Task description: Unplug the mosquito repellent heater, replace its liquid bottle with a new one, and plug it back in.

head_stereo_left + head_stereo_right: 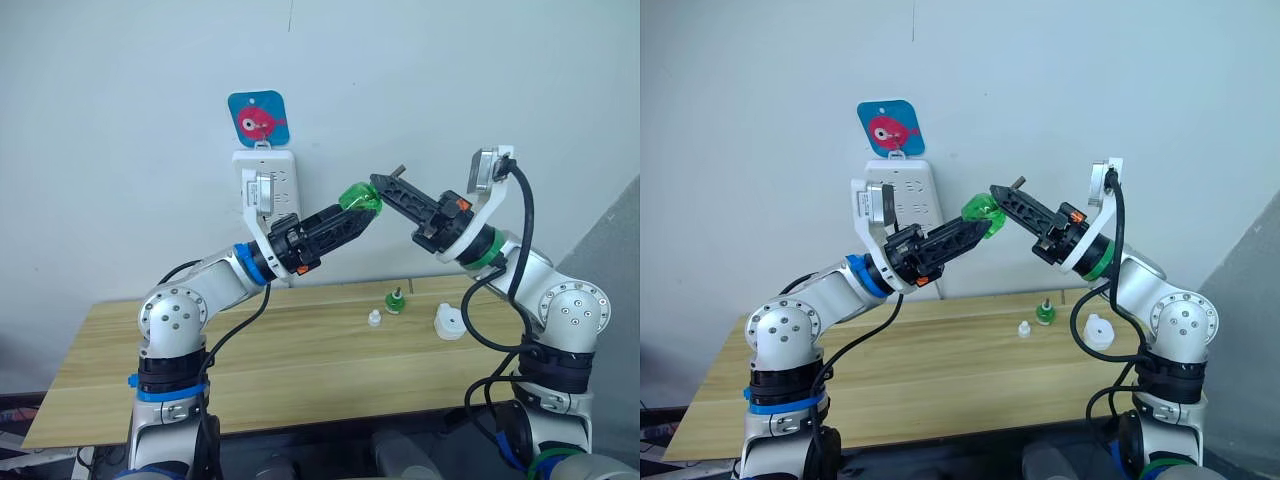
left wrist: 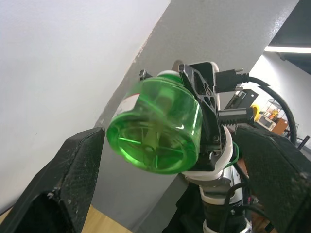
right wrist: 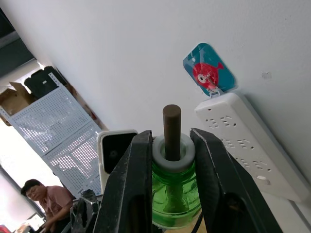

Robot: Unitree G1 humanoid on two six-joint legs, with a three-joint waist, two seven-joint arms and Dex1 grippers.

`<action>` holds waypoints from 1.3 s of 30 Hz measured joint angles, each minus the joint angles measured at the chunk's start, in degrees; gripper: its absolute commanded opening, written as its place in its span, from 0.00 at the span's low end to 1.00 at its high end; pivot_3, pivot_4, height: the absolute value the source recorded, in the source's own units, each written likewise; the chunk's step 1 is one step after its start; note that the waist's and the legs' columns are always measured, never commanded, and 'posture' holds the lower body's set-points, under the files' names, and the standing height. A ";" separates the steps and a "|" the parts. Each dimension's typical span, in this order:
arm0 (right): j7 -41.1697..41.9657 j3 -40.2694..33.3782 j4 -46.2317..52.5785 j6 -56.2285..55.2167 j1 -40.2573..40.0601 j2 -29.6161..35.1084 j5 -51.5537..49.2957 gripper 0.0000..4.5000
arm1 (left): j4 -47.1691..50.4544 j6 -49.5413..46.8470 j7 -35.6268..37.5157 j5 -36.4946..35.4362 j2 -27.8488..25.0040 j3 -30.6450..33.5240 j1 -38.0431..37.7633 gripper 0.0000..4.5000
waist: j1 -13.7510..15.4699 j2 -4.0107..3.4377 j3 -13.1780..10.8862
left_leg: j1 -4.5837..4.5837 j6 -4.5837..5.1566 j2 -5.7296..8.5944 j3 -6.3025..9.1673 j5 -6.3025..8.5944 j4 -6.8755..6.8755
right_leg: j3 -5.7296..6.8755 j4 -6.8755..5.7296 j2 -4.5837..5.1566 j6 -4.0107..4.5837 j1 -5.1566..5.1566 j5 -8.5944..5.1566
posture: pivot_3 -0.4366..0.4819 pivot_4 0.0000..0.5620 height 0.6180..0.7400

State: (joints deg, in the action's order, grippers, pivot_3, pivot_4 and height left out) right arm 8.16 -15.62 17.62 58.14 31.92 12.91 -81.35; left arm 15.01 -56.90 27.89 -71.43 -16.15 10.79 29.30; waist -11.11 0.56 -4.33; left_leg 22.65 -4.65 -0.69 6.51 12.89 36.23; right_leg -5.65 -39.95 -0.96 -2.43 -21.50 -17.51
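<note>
Right tool (image 3: 167, 160) grips green bottle (image 1: 360, 196)'s neck; left tool (image 2: 165, 165) seemingly open around its base.

**Even indoor light, glare at the wrists**

The head views are bright and evenly lit; the wall (image 1: 120, 120) shows soft shadows; the green bottle (image 2: 155, 128) glints with highlights; a ceiling lamp (image 2: 286, 49) and a washed-out background flare beyond; near fingers (image 2: 53, 194) blur.
</note>
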 measured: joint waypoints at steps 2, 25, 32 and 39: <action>-0.18 0.13 -0.07 -0.21 -0.48 0.46 -0.98 0.18 | -0.03 0.00 -0.79 -0.61 0.05 -0.02 0.15 1.00 | 0.01 -0.01 0.02 | 0.00 0.00 0.00 0.00 0.00 0.00 | 0.00 0.00 0.00 0.00 0.01 0.00 | 0.31 0.00 1.00; 0.86 3.22 -0.52 -2.79 -3.26 2.60 -3.90 0.18 | -1.62 0.63 -2.07 -2.75 -0.81 0.64 0.31 0.53 | 0.02 -0.05 0.06 | -0.07 0.00 0.00 -0.03 0.00 -0.03 | -0.04 0.04 -0.01 -0.25 0.06 -0.15 | 0.31 0.00 1.00; 0.44 3.68 -0.52 -3.24 -3.25 2.65 -4.06 0.18 | -1.62 0.75 -2.06 -2.80 -0.99 0.67 0.20 0.53 | 0.05 -0.05 0.06 | -0.06 0.00 0.00 -0.03 0.00 -0.04 | -0.05 0.05 -0.01 -0.26 0.06 -0.16 | 0.31 0.00 1.00; 0.51 4.20 -0.50 -4.01 -3.20 2.70 -4.35 0.18 | -2.86 -0.52 -3.06 -6.23 -1.24 1.24 -0.20 0.66 | 0.05 -0.05 0.06 | -0.06 0.00 0.00 -0.03 0.00 -0.04 | -0.05 0.06 -0.01 -0.27 0.06 -0.16 | 0.31 0.00 1.00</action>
State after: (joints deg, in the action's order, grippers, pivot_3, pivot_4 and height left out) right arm 8.67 -11.42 17.12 54.13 28.72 15.61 -85.70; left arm 12.16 -57.42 24.83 -77.66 -17.39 12.03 29.10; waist -11.06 0.50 -4.26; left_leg 22.59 -4.65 -0.68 6.47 12.90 36.18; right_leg -5.70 -39.89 -0.97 -2.69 -21.44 -17.67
